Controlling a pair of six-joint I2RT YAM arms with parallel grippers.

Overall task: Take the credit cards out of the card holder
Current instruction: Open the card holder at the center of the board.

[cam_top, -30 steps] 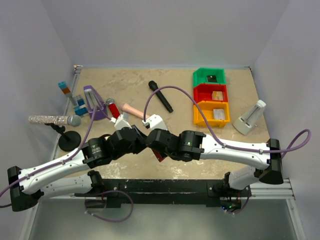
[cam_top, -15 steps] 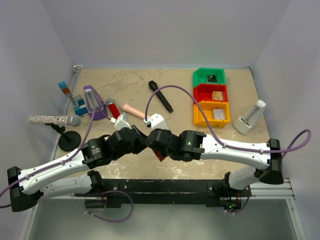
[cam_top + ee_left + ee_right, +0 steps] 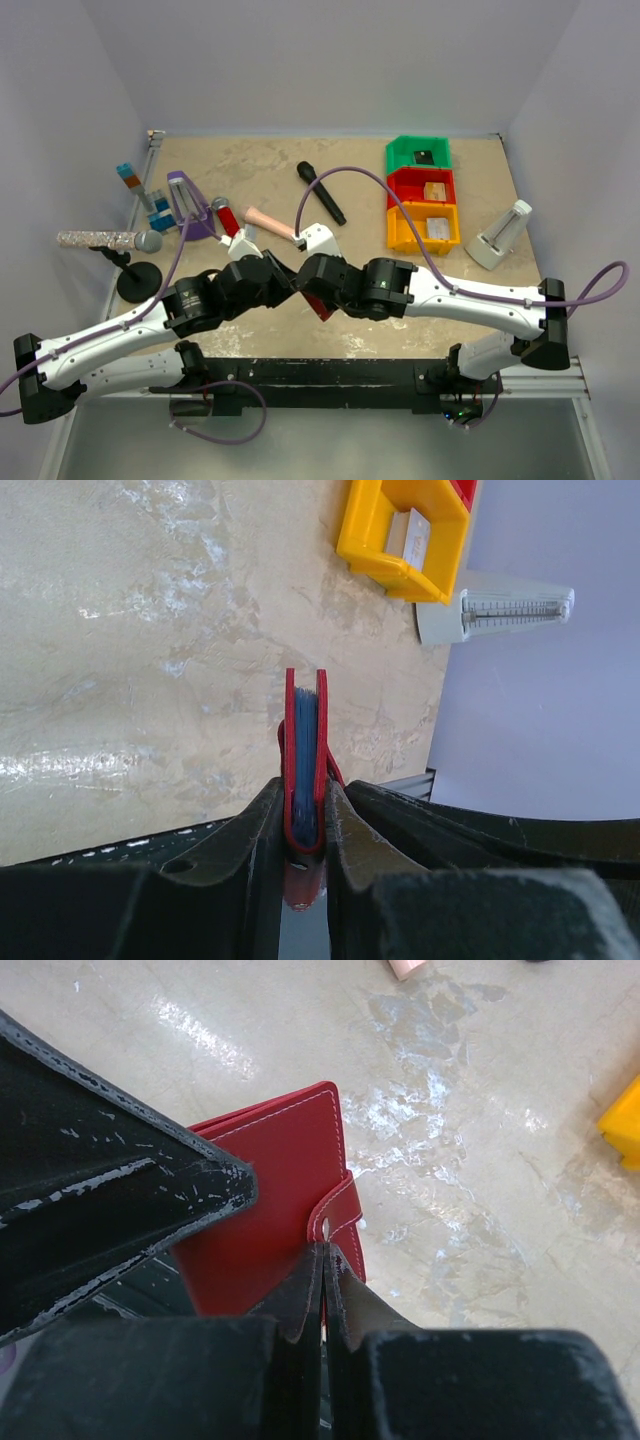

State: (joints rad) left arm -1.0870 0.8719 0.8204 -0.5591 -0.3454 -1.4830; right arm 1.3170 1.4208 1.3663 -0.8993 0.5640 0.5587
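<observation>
Shifting slightly up and rightward since a second ago, the right gripper (image 3: 325, 1252) is pinching shut on the red tab (image 3: 345, 1208), probably to unsnap the cover. The left gripper (image 3: 303, 798) is clamping the card holder (image 3: 303, 720) at its fold, holding it edge-on over the table (image 3: 150, 630) between both arms, likely bracing it against that pull. With the covers nearly closed, no card is showing inside.

**Q:** Where is passage free?
**A:** Far centre: the table (image 3: 360, 220) is bare between the black microphone (image 3: 320, 193) and the bins (image 3: 422, 187).
**Q:** Obstructions?
**A:** Far left: purple stand (image 3: 186, 205), red microphone (image 3: 226, 216). Near centre: my left arm (image 3: 110, 345) and right arm (image 3: 480, 298) meet, the card holder (image 3: 318, 300) wedged between them.
</observation>
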